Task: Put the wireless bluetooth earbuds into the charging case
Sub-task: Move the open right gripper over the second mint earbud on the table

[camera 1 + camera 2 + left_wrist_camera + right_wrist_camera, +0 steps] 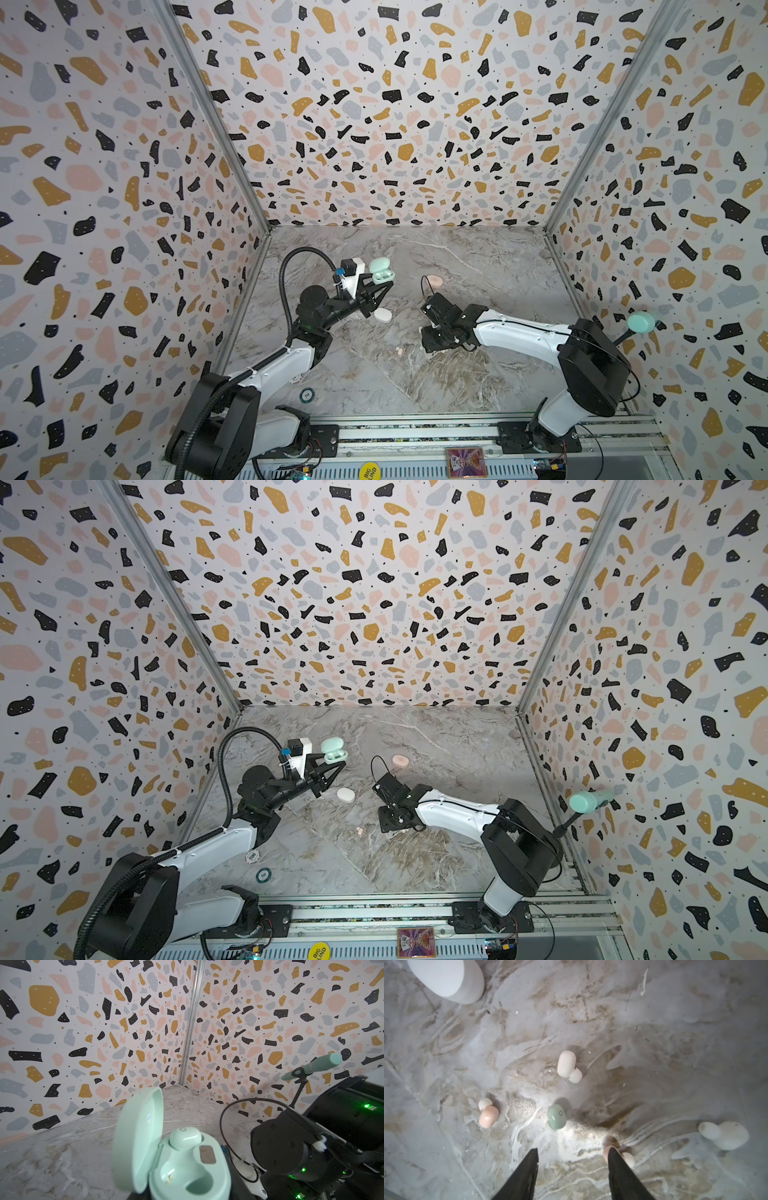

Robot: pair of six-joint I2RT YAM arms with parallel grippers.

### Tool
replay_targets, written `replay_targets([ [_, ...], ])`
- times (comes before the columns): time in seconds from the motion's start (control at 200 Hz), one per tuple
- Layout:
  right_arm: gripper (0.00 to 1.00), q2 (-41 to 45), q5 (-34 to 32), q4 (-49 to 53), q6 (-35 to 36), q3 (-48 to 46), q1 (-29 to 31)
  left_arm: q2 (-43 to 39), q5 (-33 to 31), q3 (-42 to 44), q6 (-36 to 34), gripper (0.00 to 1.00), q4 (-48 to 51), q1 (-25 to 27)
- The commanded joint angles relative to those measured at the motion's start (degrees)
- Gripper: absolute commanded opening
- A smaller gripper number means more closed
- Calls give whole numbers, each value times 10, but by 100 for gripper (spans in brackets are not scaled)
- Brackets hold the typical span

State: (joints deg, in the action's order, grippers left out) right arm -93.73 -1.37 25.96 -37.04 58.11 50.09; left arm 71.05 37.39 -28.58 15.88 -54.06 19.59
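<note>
Open mint case (143,1136), bud (185,1138) seated, loose buds (566,1063) scattered

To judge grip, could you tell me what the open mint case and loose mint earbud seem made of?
The mint case: seemingly moulded plastic, satin, with soft highlights on its lid. The loose mint earbud: probably hard plastic, smooth, with faint sheen.
</note>
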Motion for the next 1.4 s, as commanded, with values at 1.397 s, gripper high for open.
replay_targets([
  [1.397,54,7,-112,105,15,40,-53,1,15,4,14,24,-35,-3],
])
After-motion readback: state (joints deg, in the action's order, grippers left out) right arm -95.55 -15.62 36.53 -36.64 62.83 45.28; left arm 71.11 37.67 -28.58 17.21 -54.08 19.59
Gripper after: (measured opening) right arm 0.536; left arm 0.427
